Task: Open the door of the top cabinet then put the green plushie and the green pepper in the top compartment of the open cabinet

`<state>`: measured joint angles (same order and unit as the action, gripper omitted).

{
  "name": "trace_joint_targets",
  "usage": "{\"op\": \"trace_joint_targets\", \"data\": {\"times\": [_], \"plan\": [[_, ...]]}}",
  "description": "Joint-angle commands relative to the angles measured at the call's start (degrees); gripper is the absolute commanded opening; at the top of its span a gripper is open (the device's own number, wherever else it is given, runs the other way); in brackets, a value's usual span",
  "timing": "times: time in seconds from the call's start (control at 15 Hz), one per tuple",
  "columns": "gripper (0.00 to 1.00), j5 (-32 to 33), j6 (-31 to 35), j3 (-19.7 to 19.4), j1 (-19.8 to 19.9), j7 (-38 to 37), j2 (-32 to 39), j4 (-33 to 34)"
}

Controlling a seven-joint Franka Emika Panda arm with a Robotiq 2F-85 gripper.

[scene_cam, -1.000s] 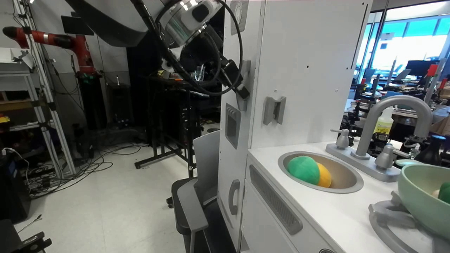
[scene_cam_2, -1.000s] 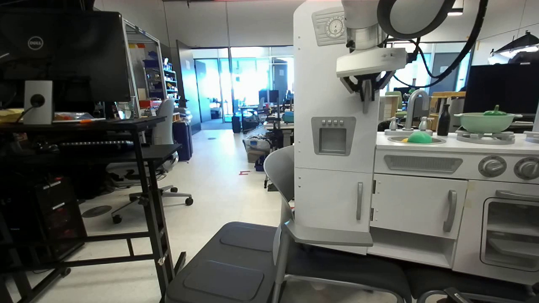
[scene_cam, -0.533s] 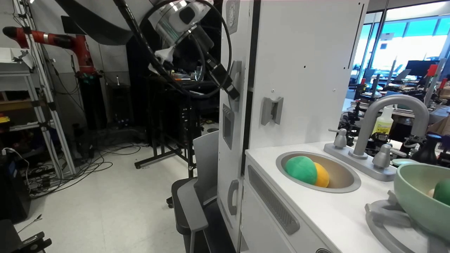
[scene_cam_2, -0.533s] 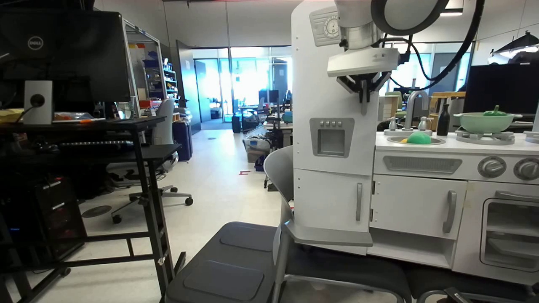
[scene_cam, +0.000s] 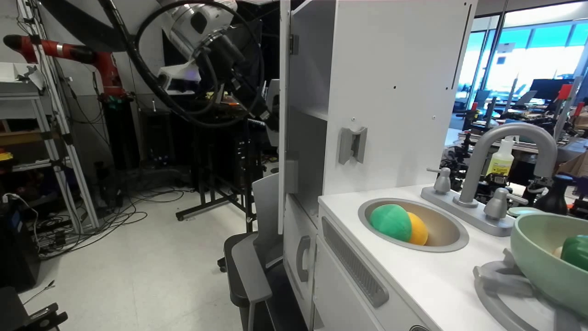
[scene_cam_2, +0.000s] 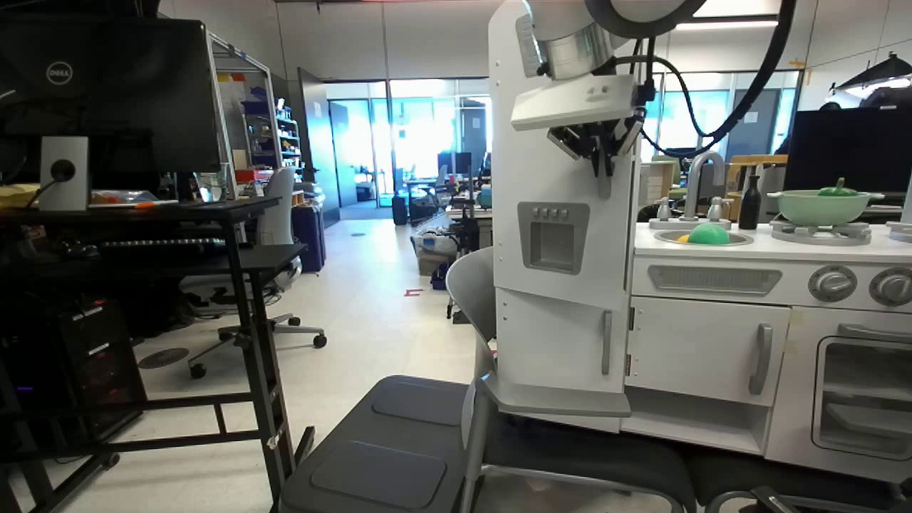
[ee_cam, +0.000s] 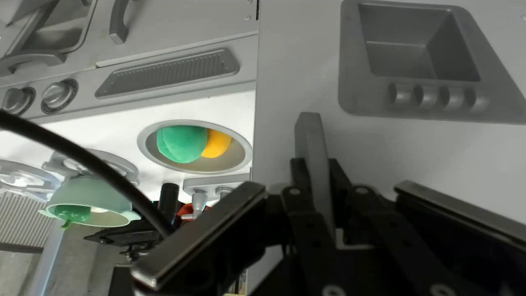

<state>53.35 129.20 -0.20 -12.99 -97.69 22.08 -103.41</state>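
Wrist view: door (ee_cam: pixel 279 102) is held by its grey handle (ee_cam: pixel 310 137), clamped in the gripper (ee_cam: pixel 317 164) with its fingertips (ee_cam: pixel 299 172) set against both sides. In an exterior view the door is seen nearly edge-on, standing open from the top cabinet (scene_cam: pixel 404 59); the top compartment (scene_cam: pixel 314 59) is exposed above a white shelf (scene_cam: pixel 317 113), with a second space (scene_cam: pixel 305 156) below it. Green plushie (scene_cam: pixel 390 222) is seated in the round sink (scene_cam: pixel 445 230), just beside a partly hidden yellow-orange item (scene_cam: pixel 418 230). Green pepper (scene_cam: pixel 578 252) is contained in the pale green pot (scene_cam: pixel 546 271), next to a pale item (ee_cam: pixel 98 209) only partly visible; the pot is set on a grey burner (scene_cam_2: pixel 819 235). Grey faucet (scene_cam: pixel 474 170) is mounted just beside the sink. In an exterior view, a black bottle (scene_cam_2: pixel 751 205) is seen between sink and pot. Grey dispenser panel (scene_cam_2: pixel 527 242) is fitted on the door front; the lower door (scene_cam_2: pixel 548 342) under it is closed. Grey chair (scene_cam: pixel 265 211) is placed near the cabinet; red robot arm (scene_cam: pixel 106 69) is seen in the background.
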Motion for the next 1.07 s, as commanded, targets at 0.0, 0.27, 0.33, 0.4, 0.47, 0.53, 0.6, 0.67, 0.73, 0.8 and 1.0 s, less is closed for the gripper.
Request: {"op": "trace_joint_targets", "data": {"times": [0.0, 0.27, 0.33, 0.4, 0.47, 0.53, 0.6, 0.67, 0.73, 0.8, 1.0], "plan": [[0.04, -3.3, -2.4, 3.1, -1.4, -2.4, 1.9, 1.1], [0.56, -6.6, -4.1, 5.7, -2.6, -1.2, 2.9, 2.3], [0.62, -7.0, -3.3, 6.0, -3.0, -1.4, 3.2, 1.6], [0.69, -7.6, -3.4, 6.3, -3.6, -1.4, 3.7, 1.8], [0.77, -8.5, -4.5, 6.9, -4.4, -0.6, 3.5, 2.0], [0.84, -8.9, -4.2, 7.0, -4.9, -0.5, 3.7, 1.8], [0.92, -9.2, -3.6, 7.1, -5.1, -0.1, 3.7, 1.3], [0.98, -10.4, -4.6, 7.6, -5.5, 1.9, 3.9, 2.2], [1.00, -11.6, -4.4, 8.4, -5.4, 5.5, 3.6, 2.1], [1.00, -13.0, -3.4, 9.1, -4.9, 9.5, 2.9, 1.1], [1.00, -17.2, -4.9, 11.5, -3.5, 21.5, -1.9, -1.1]]}}
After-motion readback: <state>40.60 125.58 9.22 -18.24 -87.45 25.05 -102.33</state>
